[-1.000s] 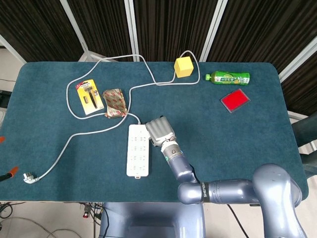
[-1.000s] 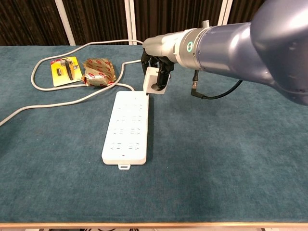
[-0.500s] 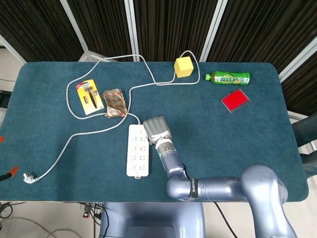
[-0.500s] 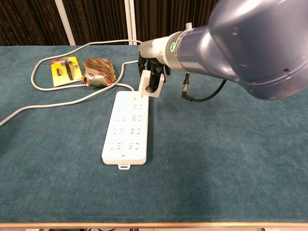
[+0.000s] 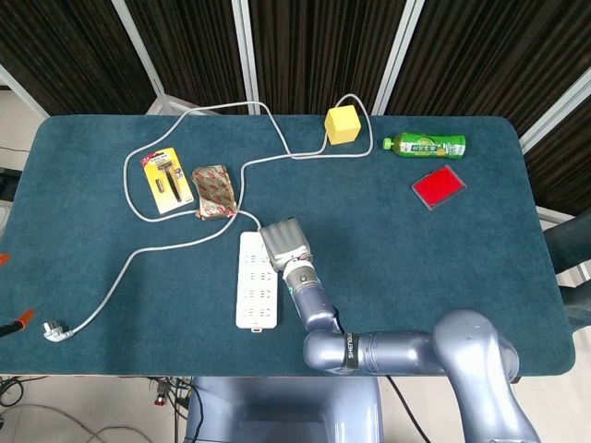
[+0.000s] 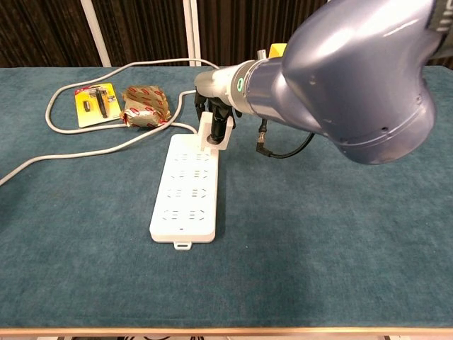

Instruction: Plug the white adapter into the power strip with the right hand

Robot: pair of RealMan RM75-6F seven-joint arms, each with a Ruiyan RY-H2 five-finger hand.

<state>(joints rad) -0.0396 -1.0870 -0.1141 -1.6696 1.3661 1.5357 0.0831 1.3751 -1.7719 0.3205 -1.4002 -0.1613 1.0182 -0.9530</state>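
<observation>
Fingers of the right robot hand [image 6: 216, 113] are closed around the white adapter [image 6: 212, 132], holding it over the far right corner of the power strip [image 6: 185, 185]; whether its prongs have entered a socket cannot be told. The strip lies flat on the teal worktop [image 6: 318, 234], its grey cord [image 5: 175, 245] looping far and left. Left of the strip's far end sit a razor pack [image 5: 167, 181] and a patterned packet [image 5: 212, 191]. Only the head view shows part of the left robot hand.
</observation>
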